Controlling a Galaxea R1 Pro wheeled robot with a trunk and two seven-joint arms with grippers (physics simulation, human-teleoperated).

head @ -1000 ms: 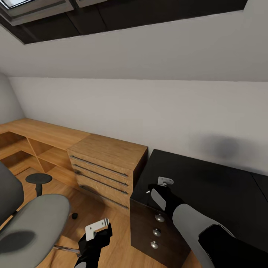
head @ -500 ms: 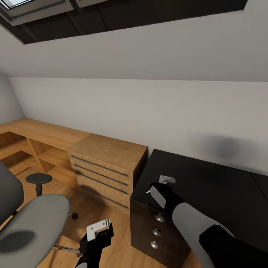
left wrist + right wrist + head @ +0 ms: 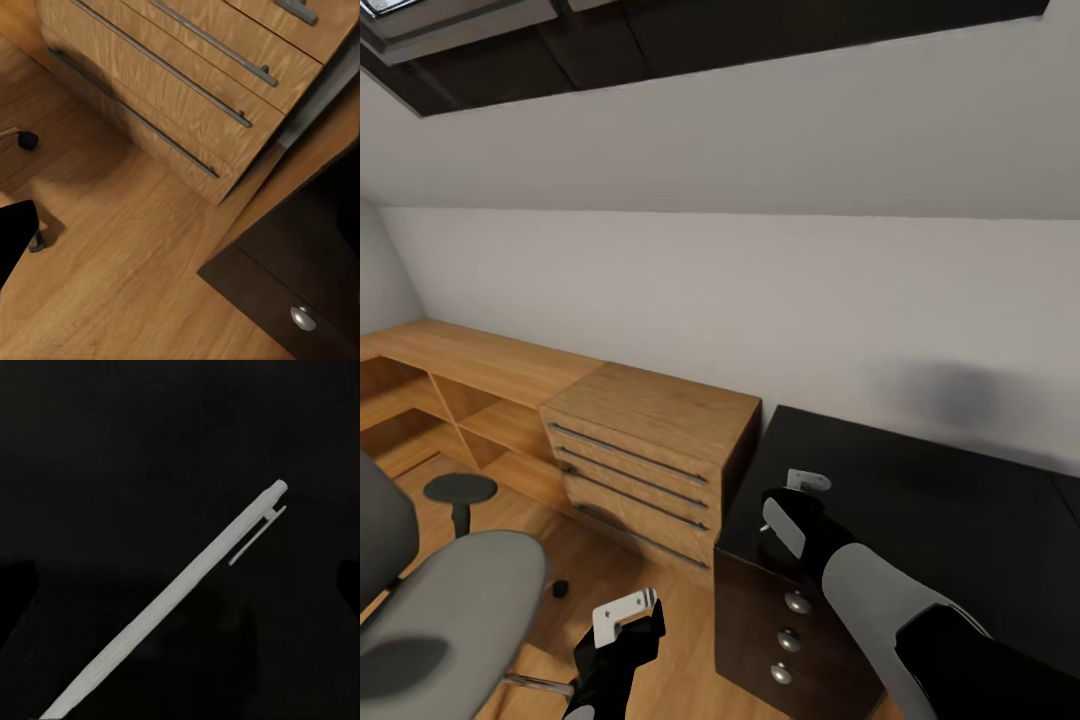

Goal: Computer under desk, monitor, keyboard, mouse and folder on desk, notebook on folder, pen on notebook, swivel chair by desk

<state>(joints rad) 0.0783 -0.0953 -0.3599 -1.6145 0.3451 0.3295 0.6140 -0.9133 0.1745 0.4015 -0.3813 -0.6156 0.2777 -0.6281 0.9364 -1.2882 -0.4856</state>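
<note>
White sloped walls back a black surface (image 3: 960,500) at right. Over its near-left corner the right claw (image 3: 800,490) is open above the pen (image 3: 172,600). Left claw (image 3: 625,612), grip state unclear, hangs above wood floor between chair (image 3: 440,620) and chest (image 3: 650,450).

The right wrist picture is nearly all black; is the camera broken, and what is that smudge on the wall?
Not broken: the right wrist view faces the black desk top, with the thin white pen sharp; in the head view, the smudge is a soft grey shadow on the white wall.
</note>
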